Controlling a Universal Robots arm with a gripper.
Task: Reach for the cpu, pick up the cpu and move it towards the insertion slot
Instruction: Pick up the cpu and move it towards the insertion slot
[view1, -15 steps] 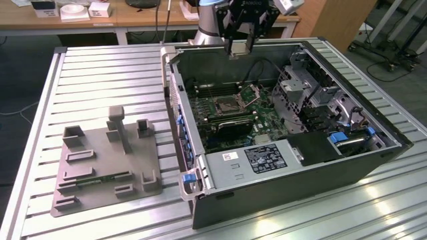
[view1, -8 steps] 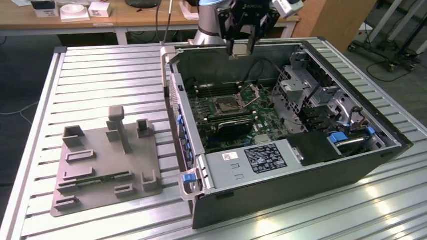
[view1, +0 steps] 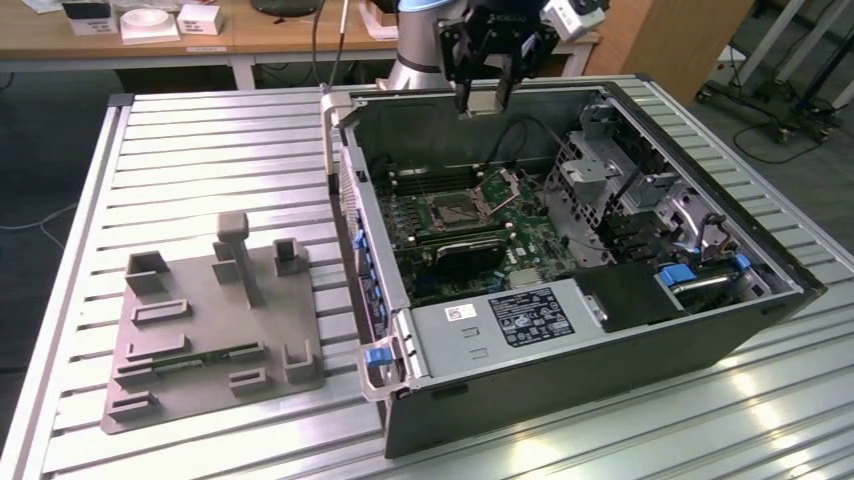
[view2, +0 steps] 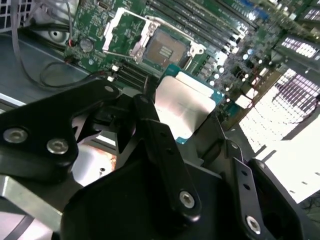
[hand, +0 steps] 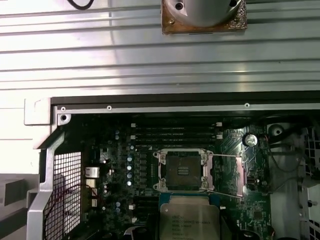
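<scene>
hand (view1: 483, 100) raised above the rear rim of the open computer case (view1: 747, 330), closed on the cpu (view2: 182, 107); in the second wrist view the chip's pale face sits between the black fingers (view2: 160, 145), one corner and its far edge free. the insertion slot (hand: 182, 170) lies below on the green motherboard (view1: 527, 240), frame open, hinged plate (hand: 227, 175) swung aside, clear air between chip and socket. in the first wrist view the cpu is cut off by the picture's edge. the grey plastic tray (view1: 200, 330) rests well apart on the slatted counter (view1: 200, 150), toward the exterior view's left.
</scene>
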